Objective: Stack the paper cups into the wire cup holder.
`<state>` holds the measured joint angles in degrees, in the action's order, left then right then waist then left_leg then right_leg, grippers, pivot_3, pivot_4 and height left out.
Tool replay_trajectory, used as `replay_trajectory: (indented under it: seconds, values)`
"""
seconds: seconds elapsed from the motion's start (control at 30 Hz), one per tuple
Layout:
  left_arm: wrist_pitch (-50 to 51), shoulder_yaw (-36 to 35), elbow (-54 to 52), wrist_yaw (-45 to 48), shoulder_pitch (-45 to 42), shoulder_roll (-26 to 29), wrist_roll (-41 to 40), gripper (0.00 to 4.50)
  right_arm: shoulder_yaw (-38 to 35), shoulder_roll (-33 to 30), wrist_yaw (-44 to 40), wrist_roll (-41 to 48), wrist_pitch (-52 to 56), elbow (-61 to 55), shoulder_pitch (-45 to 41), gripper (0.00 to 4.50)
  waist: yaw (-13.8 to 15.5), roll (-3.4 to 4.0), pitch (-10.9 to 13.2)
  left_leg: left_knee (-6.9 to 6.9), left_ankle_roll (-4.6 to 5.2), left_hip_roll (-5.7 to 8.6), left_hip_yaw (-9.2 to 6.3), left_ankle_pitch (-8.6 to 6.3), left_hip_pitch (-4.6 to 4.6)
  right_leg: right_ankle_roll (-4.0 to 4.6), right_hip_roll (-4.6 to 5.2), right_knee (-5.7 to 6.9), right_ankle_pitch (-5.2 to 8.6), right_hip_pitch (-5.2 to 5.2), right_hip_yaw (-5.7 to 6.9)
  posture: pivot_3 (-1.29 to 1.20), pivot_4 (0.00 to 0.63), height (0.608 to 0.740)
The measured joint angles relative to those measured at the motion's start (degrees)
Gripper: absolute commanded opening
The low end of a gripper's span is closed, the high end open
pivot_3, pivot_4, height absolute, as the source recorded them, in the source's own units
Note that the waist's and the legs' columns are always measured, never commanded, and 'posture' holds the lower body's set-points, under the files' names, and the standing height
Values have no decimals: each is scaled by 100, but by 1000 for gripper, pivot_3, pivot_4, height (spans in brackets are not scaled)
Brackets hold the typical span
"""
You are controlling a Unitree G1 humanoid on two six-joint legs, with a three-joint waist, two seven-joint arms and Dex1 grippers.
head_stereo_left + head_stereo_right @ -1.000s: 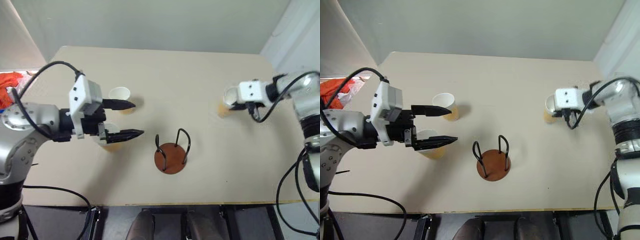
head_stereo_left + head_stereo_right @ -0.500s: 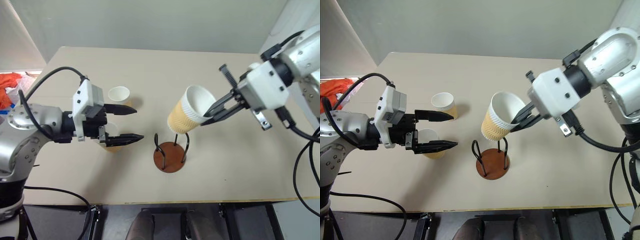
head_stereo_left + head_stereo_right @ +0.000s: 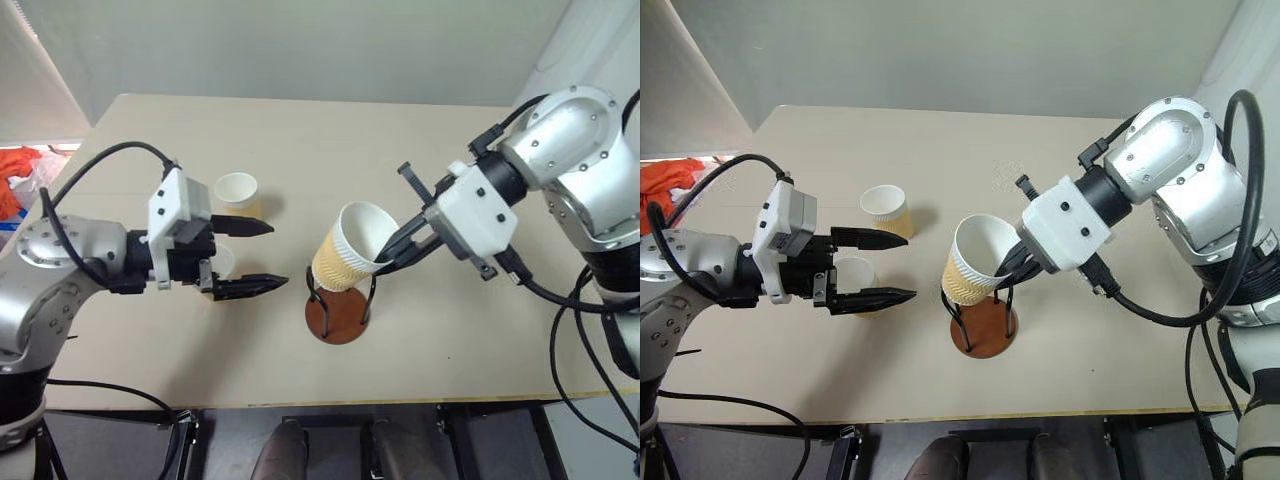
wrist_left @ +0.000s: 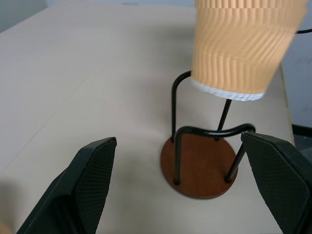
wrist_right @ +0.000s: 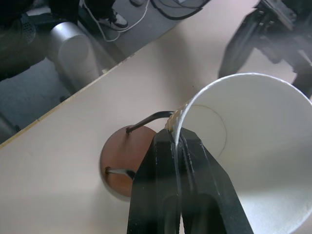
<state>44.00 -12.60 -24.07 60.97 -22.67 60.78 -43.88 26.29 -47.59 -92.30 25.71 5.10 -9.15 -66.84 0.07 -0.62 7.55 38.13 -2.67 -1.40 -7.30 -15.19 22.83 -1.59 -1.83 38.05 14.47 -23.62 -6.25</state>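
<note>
My right gripper (image 3: 397, 250) is shut on the rim of a paper cup (image 3: 345, 252), one finger inside and one outside. The pale ribbed cup hangs tilted, with its bottom (image 4: 229, 90) just above the black hoops of the wire cup holder (image 3: 335, 318). It is clear of the holder's reddish-brown base (image 4: 200, 165). To the left, my left gripper (image 3: 276, 256) stands open and level, pointing at the holder. A second paper cup (image 3: 222, 265) stands on the table under its fingers. A third paper cup (image 3: 238, 190) stands upright farther back.
The tan table (image 3: 450, 330) has its front edge close in front of the holder. Orange material (image 3: 20, 165) lies beyond the table's left edge. Black cables trail from both arms.
My right gripper lifted the cup from the table's right side and carried it left and nearer, then lowered it over the holder. My left gripper stayed put and open.
</note>
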Motion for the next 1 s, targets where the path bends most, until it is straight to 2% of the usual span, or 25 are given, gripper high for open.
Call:
replay_trajectory:
  seconds: [0.23, 0.27, 0.33, 0.67, 0.73, 0.8, 0.9, 1.0]
  values:
    - [16, -50, -1, -7, 55, 30, 0, 4500, 42, 107, 0, -117, -110, 11, -4, 54, -1, 0, 0, 1, 0, -1, 0, 1, 0, 2, 0, 2, -1, 0, 0, 0, 150, 740]
    - [16, -50, -6, -9, 55, 30, 0, 4500, 67, 130, 0, -141, -134, 24, -4, 240, -3, 0, 0, 1, 0, -1, 0, 0, 0, 3, 0, 2, -2, -1, 0, 0, 150, 740]
    - [16, -51, -29, -14, 71, 30, 0, 4500, 136, 140, 0, -296, -226, 85, -3, 657, 0, 0, 0, 2, 0, -1, 0, 0, 0, 4, 0, 2, -2, -1, 1, 0, 150, 740]
    - [16, -66, -50, -13, 130, 30, -7, 4500, 205, 117, 0, -468, -467, 250, 27, 4007, -1, 0, 0, 0, -2, -1, 0, 1, 1, 4, 0, 1, -3, -2, 1, 0, 150, 740]
    - [10, -67, -47, 25, 132, 71, 3, 4500, 204, 118, 0, -464, -455, 250, 60, 4468, -1, 0, 0, 1, -2, -2, 0, 2, 0, 4, 0, 2, -3, -2, 1, 0, 150, 740]
    - [-40, -65, -13, 141, 132, 215, 69, 4500, 179, 172, 19, -460, -362, 282, 110, 4468, -2, -1, 0, 1, -2, -3, 0, 2, 0, 5, -1, 3, -3, -2, 1, 0, 150, 740]
    - [-398, 14, 371, 592, 125, 848, 487, 4500, -228, 688, 491, -305, 183, 579, 87, 4468, -31, 0, 0, -1, -2, -17, 1, 1, 1, 22, -14, 4, -13, -13, -3, 0, 150, 740]
    - [-1230, 248, 1160, 1402, 0, 1632, 1170, 4500, -886, 1485, 1733, 2, 1188, 793, -30, 4468, -64, -3, -2, -17, 13, -41, -6, -6, 2, 44, -43, 5, -26, -29, -5, 0, 150, 740]
